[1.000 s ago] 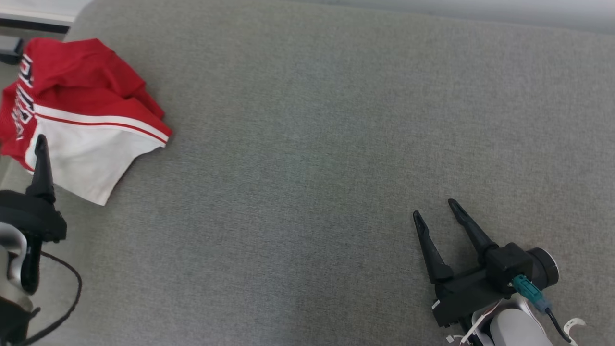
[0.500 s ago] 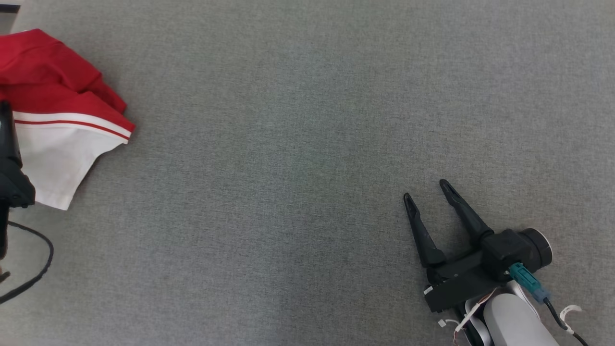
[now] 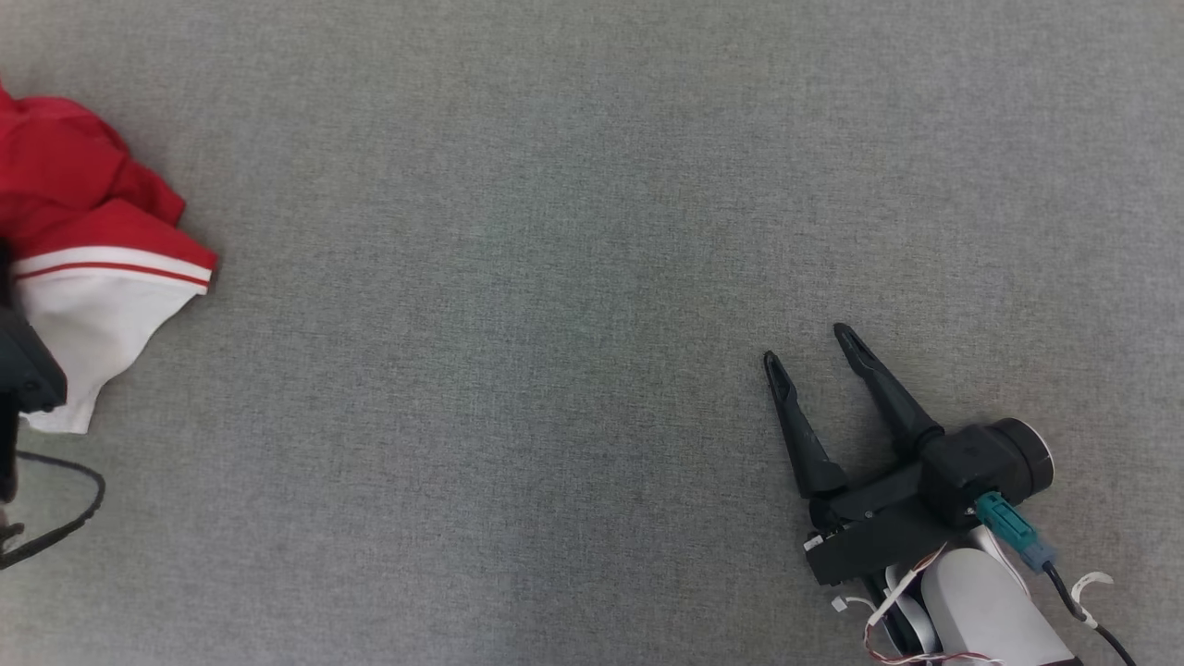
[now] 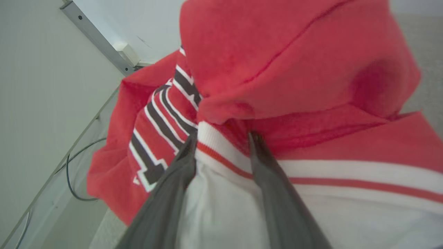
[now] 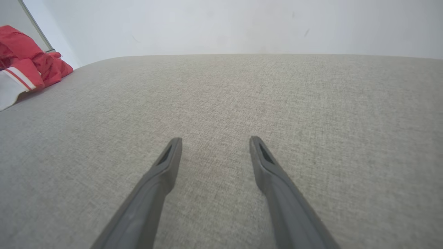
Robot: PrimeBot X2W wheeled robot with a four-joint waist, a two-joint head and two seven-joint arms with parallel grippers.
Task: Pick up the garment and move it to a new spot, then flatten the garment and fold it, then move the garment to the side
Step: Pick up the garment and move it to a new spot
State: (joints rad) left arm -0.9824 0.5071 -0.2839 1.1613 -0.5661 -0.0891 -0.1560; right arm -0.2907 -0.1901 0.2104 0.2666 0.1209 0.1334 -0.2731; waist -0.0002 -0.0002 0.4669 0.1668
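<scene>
Grasping crumpled red-and-white jersey garment point(image 3: 92, 231), lying at far left of grey woven surface point(image 3: 592, 277). Left gripper point(image 4: 223, 138): jaws apart, astride striped hem fold point(image 4: 221, 154); advised, gather several layers before pinching. Right gripper point(image 3: 805, 344): spread, empty, well apart.

1. We see a crumpled garment point(image 3: 92, 231), red above and white below (a white band with a thin red stripe divides the two).
2. It lies bunched in a heap at the left edge of the grey fabric surface point(image 3: 592, 277).
3. In the left wrist view we make out dark block lettering, outlined in white, on a red fold.
</scene>
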